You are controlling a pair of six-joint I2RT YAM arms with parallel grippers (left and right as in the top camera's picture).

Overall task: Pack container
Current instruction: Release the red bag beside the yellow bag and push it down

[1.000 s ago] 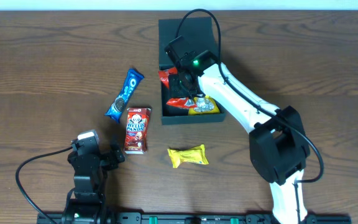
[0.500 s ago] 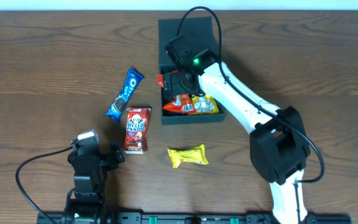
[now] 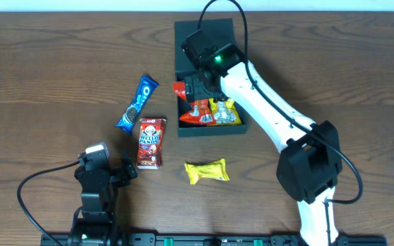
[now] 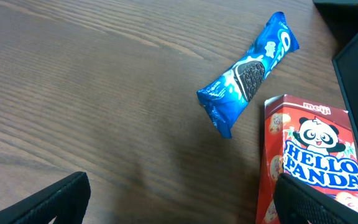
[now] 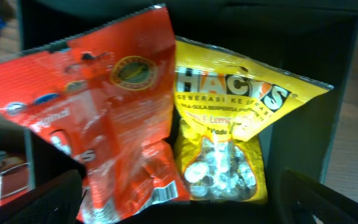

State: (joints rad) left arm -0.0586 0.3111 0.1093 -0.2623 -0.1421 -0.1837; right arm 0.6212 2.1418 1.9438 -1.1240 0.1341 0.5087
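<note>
Container (image 3: 211,129): far centre of counter (image 3: 46,68), flap lid laid back. Inside, side by side: one red packet (image 3: 195,113) and one yellow Hacks packet (image 3: 227,113).

Right arm stretches diagonally from its near-right base, wrist tipped down. Right pincer (image 3: 198,89) is over the box, jaws spread, grasping nothing.

Left arm folded low, near-left. Left pincer (image 3: 127,169) spread, empty.

Loose on counter: one Oreo pack (image 3: 137,104), one Hello Panda box (image 3: 151,142), one small yellow wrapper (image 3: 207,171).

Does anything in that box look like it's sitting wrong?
Yes. The crinkly red foil snack packet lies askew in the dark teal-green square container, one corner poking over its left wall, partly covering the yellow Hacks candy bag.
</note>
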